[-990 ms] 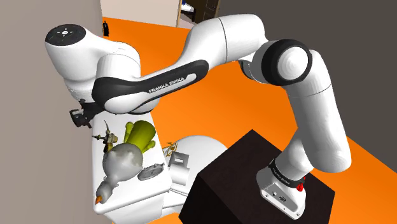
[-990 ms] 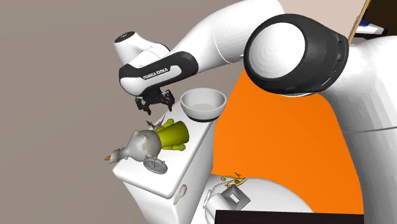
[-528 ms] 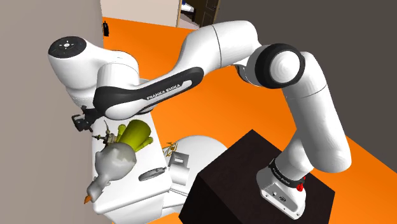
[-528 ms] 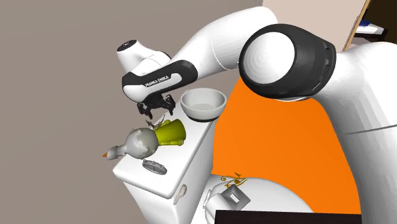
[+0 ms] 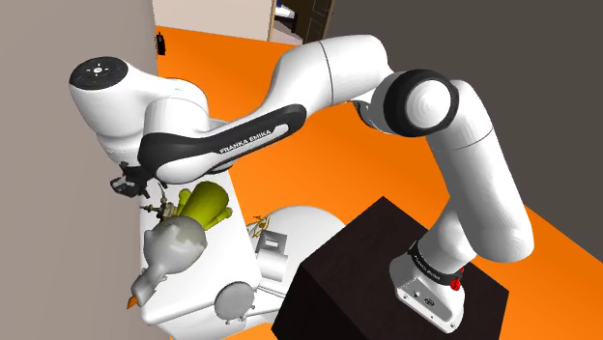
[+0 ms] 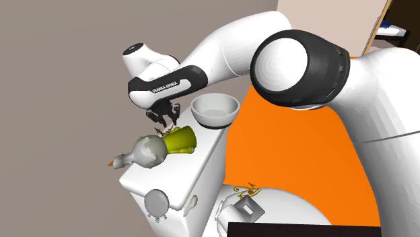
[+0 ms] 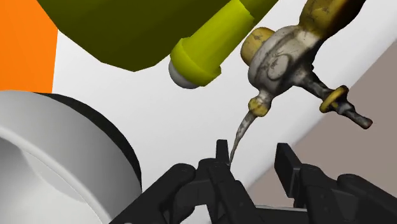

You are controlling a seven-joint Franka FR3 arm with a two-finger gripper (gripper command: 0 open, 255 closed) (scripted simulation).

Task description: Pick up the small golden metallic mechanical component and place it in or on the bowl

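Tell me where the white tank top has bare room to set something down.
Bare room lies on the white tank top, between the grey duck-shaped figure and its end nearest the second exterior camera. It is crowded on the wall side of the yellow-green object: the golden metal component and the black gripper are there.

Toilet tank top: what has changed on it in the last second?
The round grey disc left the tank top and is now upright before the tank's front. The duck-shaped figure and the yellow-green object shifted slightly to the second exterior view's left. The open gripper came lower, toward the golden component. The white bowl stayed.
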